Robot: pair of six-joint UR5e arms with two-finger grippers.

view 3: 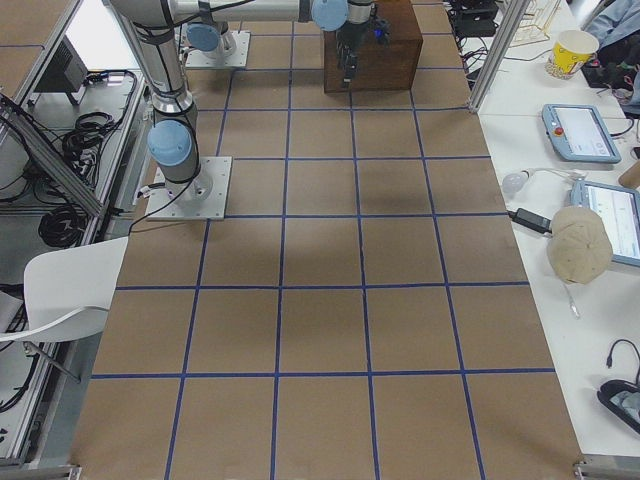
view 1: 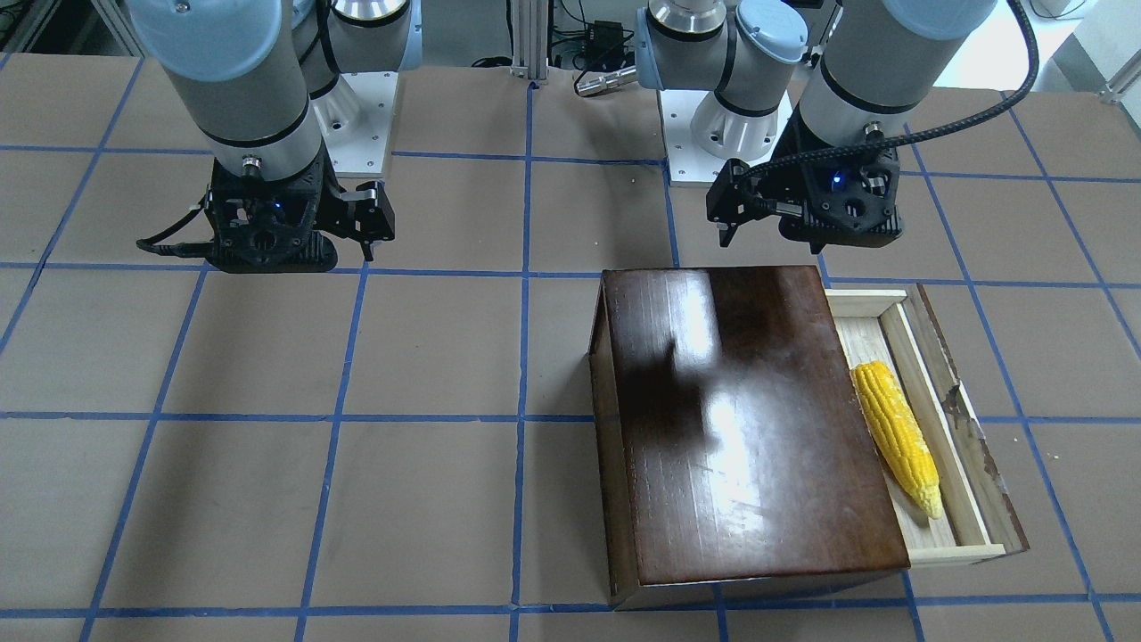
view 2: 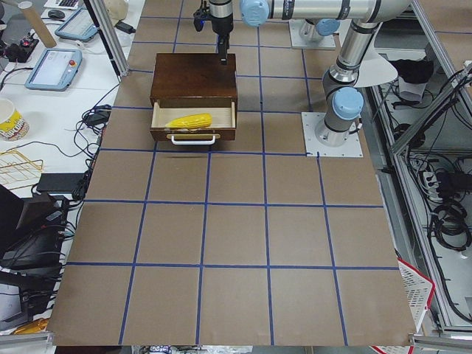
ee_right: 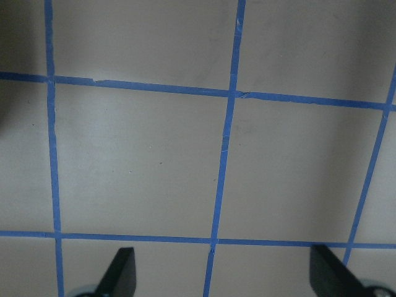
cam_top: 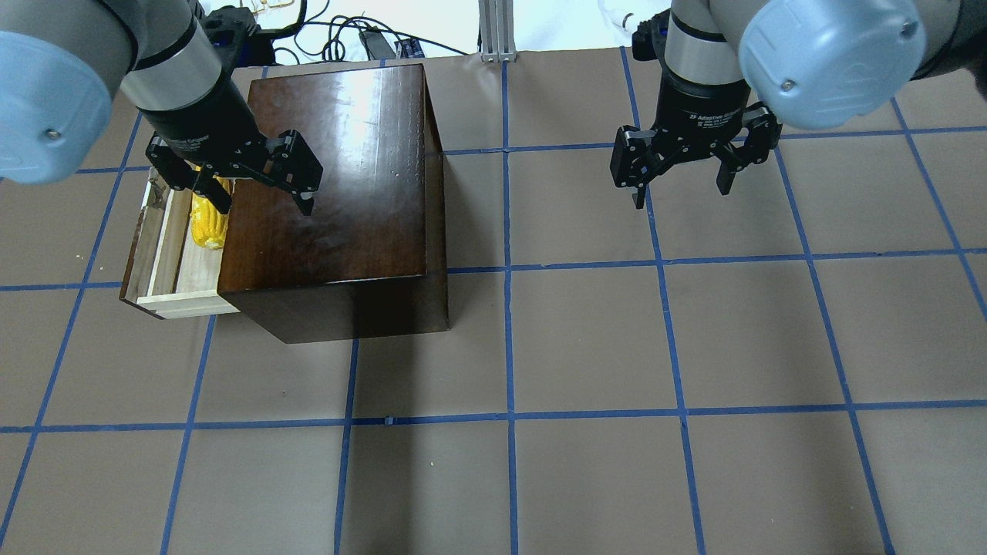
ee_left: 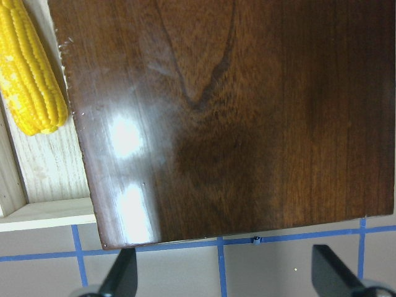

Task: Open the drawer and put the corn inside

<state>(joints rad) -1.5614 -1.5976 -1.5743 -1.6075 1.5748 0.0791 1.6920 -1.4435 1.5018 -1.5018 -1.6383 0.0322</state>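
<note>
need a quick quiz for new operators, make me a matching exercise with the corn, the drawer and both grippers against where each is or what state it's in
Things:
1. corn
2. drawer
3. left gripper
4. right gripper

Places or states:
A. open, above bare table
B. pulled out of the wooden box
C. lying inside the drawer
D. open, above the wooden box's top

Pairs: 1-C, 2-B, 3-D, 4-A
</note>
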